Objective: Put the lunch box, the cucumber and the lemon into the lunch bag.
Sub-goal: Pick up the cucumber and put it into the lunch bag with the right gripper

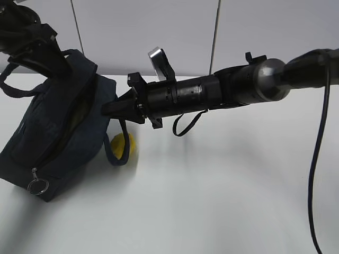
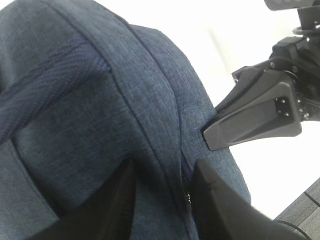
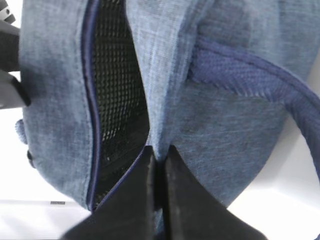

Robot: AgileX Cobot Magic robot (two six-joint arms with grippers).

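Pinching the edge of the lunch bag [image 3: 210,120], the right gripper [image 3: 159,165] has its two dark fingers pressed together on a fold of blue fabric beside the zipper opening, where black mesh lining shows through the gap. In the exterior view this arm reaches across from the right, its gripper [image 1: 108,108] meeting the upper side of the lunch bag [image 1: 53,143], which sits on the white table [image 1: 222,201] at the left, leaning, with its zipper partly parted and a silver ring pull [image 1: 37,186] hanging at the lower front corner. The left gripper [image 2: 162,187] comes down over the top of the bag from the far left; in its wrist view the two dark fingers [image 2: 215,200] straddle the zipper seam of the lunch bag [image 2: 85,115] with fabric between them, standing apart, and whether they truly clamp the cloth cannot be told. The tip of the right gripper [image 2: 255,115] shows in that same view, touching the bag's side. The lemon [image 1: 126,145] lies on the table just beside the bag's right side, partly behind a drooping loop handle [image 1: 117,153]. Another handle [image 1: 13,79] arches off the bag's upper left
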